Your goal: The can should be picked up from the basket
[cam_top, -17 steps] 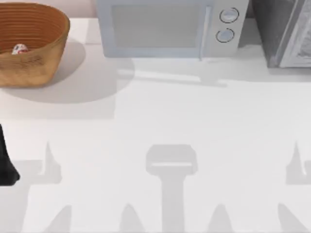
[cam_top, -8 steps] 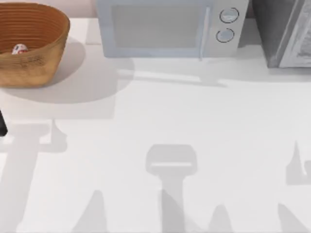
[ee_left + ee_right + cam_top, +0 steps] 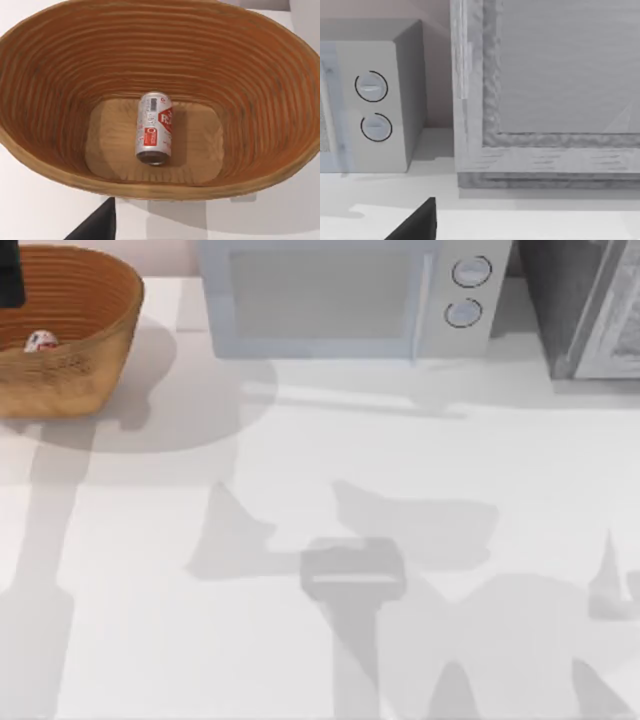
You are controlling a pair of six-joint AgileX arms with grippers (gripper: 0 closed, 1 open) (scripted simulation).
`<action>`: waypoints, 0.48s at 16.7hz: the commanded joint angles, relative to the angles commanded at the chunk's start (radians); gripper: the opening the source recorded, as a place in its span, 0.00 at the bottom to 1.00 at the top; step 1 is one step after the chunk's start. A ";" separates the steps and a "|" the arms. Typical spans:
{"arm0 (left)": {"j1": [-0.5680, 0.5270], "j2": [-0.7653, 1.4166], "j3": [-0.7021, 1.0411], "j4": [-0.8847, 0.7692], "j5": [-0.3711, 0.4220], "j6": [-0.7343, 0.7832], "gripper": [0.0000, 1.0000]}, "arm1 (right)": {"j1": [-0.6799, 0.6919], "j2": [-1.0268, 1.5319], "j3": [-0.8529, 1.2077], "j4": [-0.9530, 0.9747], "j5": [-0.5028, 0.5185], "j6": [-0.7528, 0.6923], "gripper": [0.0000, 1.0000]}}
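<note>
The basket (image 3: 60, 80) is a large oval bowl of coiled wicker, orange-brown inside, with ribbed walls stepping down in rings to a flat, paler woven floor; in the top view (image 3: 95, 310) its outer wall reads lighter tan. It stands at the far left corner of the table (image 3: 320, 490).

The can (image 3: 154, 128) lies on its side on the basket floor, roughly central, touching no wall. Its body is a smooth silver-white cylinder with a red label, and the one end visible from the left wrist is a dark, dull circle. From above it appears as a small pale spot with red, low inside the bowl (image 3: 40, 341).

The left gripper (image 3: 10, 275) is a dark shape over the basket's far left rim; a single black finger (image 3: 97, 225) shows at the edge of the left wrist view — whether the fingers are apart or together cannot be told.

The table surface is plain matte white, crossed by soft grey shadows. Along the back stand a pale grey microwave (image 3: 340, 295) with two round dials, and to its right a grey box-like cabinet (image 3: 590, 310) with a rough-textured frame.
</note>
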 joint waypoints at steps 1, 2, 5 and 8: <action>0.003 0.102 0.099 -0.050 0.004 0.001 1.00 | 0.000 0.000 0.000 0.000 0.000 0.000 1.00; 0.007 0.202 0.197 -0.100 0.007 0.003 1.00 | 0.000 0.000 0.000 0.000 0.000 0.000 1.00; 0.019 0.475 0.473 -0.249 0.017 0.014 1.00 | 0.000 0.000 0.000 0.000 0.000 0.000 1.00; 0.032 0.707 0.712 -0.387 0.026 0.032 1.00 | 0.000 0.000 0.000 0.000 0.000 0.000 1.00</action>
